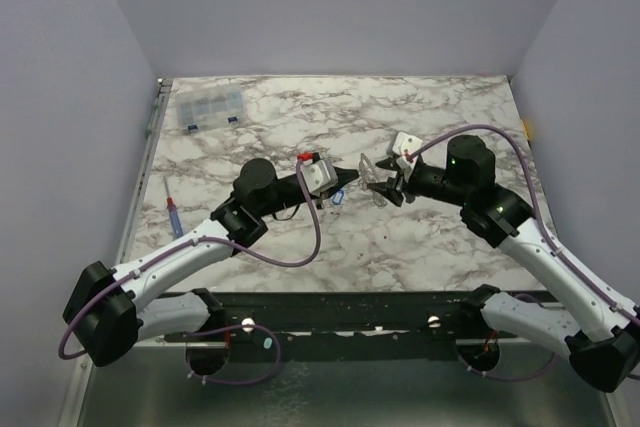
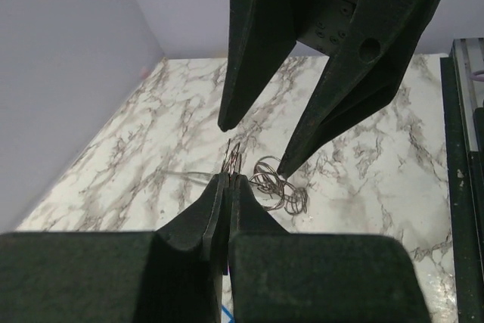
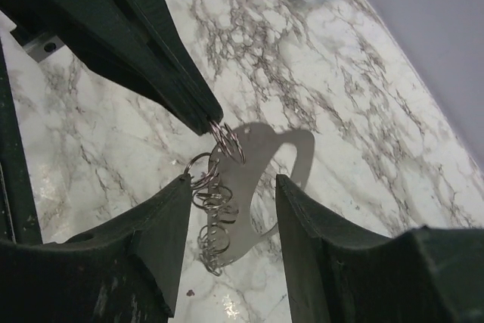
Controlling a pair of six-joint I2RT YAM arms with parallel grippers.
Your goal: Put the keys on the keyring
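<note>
My left hand (image 3: 212, 120) clamps the keyring (image 3: 227, 140) by its top; my right hand (image 3: 233, 179), jaws apart astride the dangling rings (image 3: 212, 221), should keep opening and back away.

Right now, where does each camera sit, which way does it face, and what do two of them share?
Top camera: above and behind the arm bases, looking down on the marble table; both arms show, left gripper and right gripper close together mid-table.
Left wrist: on the left arm, facing along its own shut fingers toward the open right gripper.
Right wrist: on the right arm, facing past its own spread fingers toward the left gripper's tip.
Shared: both wrist views show the rings the left gripper pinches.
</note>
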